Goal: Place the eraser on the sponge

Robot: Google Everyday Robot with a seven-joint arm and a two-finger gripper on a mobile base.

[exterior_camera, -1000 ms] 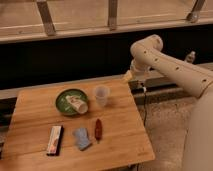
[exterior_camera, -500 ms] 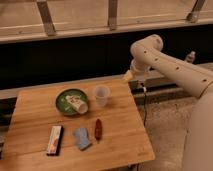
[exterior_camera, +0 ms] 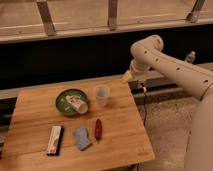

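The gripper (exterior_camera: 133,78) hung off the wooden counter's (exterior_camera: 122,145) far right corner, well apart from everything, probably parked clear; whether it was spread or closed I cannot tell. The long white-and-orange eraser (exterior_camera: 55,140) lay flat near the front edge, just beside the small light-blue sponge (exterior_camera: 81,138), not on it.

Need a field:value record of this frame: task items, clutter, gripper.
move: white-and-orange flat rectangular eraser, front left of wooden table
target: light-blue soft square sponge, right of eraser, not touching
clutter: dark red oblong thing right of sponge; green round plate holding tipped white cup; upright clear plastic cup
gripper: in view; white arm bent by table's right back corner
status: eraser not on sponge
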